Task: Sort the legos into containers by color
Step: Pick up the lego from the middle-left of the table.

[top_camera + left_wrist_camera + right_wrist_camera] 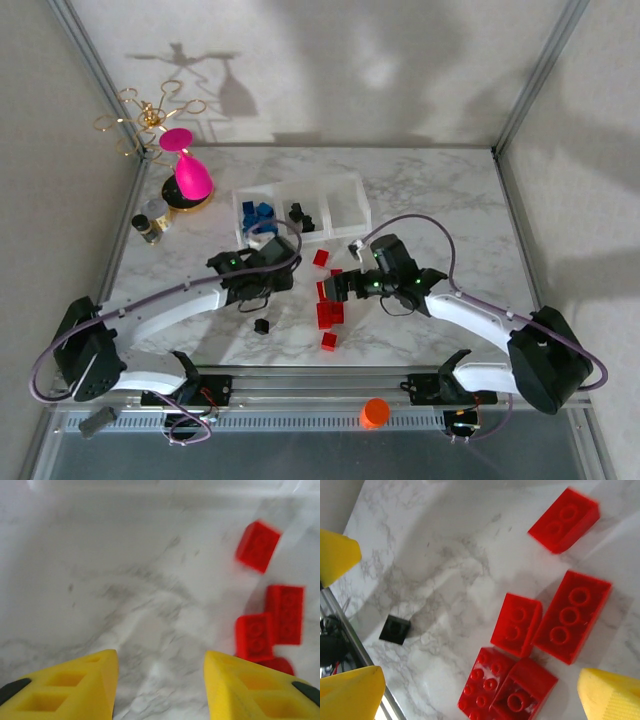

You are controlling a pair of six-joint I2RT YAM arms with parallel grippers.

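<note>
Containers on the far side hold blue legos left and black legos middle, with the right bin bare: I judge sorting half done. Left gripper, part-open and empty, and right gripper, wide and empty, hang by loose red legos. My right wrist view resolves their studs and a stray black brick, which the top view leaves coarse.

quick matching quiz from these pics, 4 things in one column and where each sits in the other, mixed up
1 blue legos
2 red legos
3 orange cap
4 pink glass

a loose on the marble table, on the near side of the tray
b upright, left of the tray
c in the tray's left bin
d on the front rail

Pairs: 1-c, 2-a, 3-d, 4-b
</note>
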